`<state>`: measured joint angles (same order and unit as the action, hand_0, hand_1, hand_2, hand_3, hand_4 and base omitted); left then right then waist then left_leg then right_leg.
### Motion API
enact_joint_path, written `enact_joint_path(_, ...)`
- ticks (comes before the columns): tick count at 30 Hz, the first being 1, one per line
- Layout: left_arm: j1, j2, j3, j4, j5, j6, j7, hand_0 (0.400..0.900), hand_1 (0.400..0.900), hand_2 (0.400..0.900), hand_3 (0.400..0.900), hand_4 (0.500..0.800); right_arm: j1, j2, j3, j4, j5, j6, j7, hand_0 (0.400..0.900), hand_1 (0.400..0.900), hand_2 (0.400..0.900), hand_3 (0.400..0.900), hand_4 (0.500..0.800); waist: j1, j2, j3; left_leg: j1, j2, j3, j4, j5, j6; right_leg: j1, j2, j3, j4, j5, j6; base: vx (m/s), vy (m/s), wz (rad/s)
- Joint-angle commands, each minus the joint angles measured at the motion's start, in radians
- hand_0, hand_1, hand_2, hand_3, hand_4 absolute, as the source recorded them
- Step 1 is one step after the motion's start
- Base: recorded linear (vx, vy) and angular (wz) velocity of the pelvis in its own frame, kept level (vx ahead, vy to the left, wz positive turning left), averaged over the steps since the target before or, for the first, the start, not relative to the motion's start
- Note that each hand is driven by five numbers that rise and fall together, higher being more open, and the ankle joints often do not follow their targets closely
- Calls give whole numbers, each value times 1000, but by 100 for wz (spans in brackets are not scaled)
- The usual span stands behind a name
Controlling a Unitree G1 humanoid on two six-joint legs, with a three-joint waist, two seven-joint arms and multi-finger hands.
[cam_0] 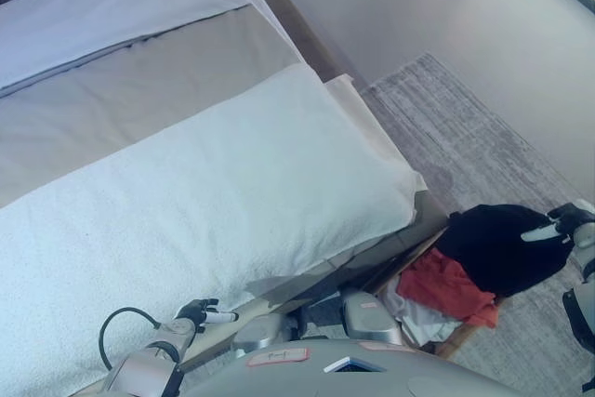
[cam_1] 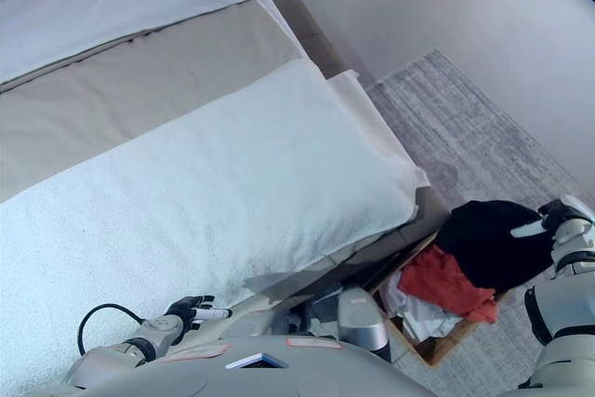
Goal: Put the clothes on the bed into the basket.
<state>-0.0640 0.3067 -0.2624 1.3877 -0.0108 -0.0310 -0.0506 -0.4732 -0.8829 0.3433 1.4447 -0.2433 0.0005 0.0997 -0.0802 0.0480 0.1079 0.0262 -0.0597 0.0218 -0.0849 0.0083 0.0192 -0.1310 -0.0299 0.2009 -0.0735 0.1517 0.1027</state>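
Observation:
A wooden basket (cam_0: pixel 447 349) stands on the floor beside the bed's near right corner. It holds a black garment (cam_0: pixel 493 244), a red garment (cam_0: pixel 446 285) and white cloth (cam_0: pixel 418 318). The black garment is heaped on top and hangs over the far side. My right hand (cam_0: pixel 558 222) is at the black garment's right edge, with a white-tipped finger lying straight on it. My left hand (cam_0: pixel 203 313) hangs by the bed's front edge, fingers relaxed and empty. The bed (cam_0: pixel 186 192) shows only a white blanket, a grey cover, white bedding and a crumpled grey-brown fabric at the far left.
A grey rug (cam_0: pixel 465 137) covers the floor to the right of the bed. A pale wall (cam_0: pixel 418 6) runs behind it. The bed's wooden frame (cam_0: pixel 307 44) borders the rug.

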Motion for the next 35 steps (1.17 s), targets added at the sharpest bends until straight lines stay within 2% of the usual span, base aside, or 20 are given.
enact_joint_path(1,5,85,19,63,48,12,9,900,900,900,900,800,-34,-53,-17,48,25,10,-39,400,400,400,400,500,16,-41,-53,-2,-1,36,64,-108,2,-24,-23,-30,49,-19,32,11,-17,12)
enact_joint_path(4,0,88,17,63,55,12,10,900,900,900,900,800,-16,-34,-28,52,37,12,-37,400,400,400,400,500,19,-38,-55,-2,-1,29,63,-106,1,-17,-26,-39,46,-23,29,10,-16,9)
enact_joint_path(5,-2,89,17,62,55,12,9,900,900,900,900,800,-11,-29,-32,55,42,13,-37,427,427,427,427,516,19,-38,-56,-2,-1,26,63,-106,1,-16,-27,-42,45,-24,29,9,-13,8)
enact_joint_path(6,-4,90,17,62,57,13,10,900,900,900,900,800,-7,-23,-35,58,48,13,-39,649,649,649,649,649,21,-37,-56,-2,-1,23,61,-105,1,-15,-27,-44,45,-25,28,8,-12,8)
enact_joint_path(7,-6,91,19,62,55,13,11,900,900,900,900,800,-1,-18,-40,61,51,14,-39,900,900,900,900,800,21,-36,-57,-1,0,21,60,-104,1,-13,-28,-47,44,-26,27,9,-9,9)
enact_joint_path(35,-15,107,25,71,66,17,-2,900,900,900,900,800,35,19,-49,51,86,16,-9,900,900,900,900,800,31,-54,-72,2,2,-5,55,-95,-4,8,-33,-74,37,-32,17,1,-2,1)
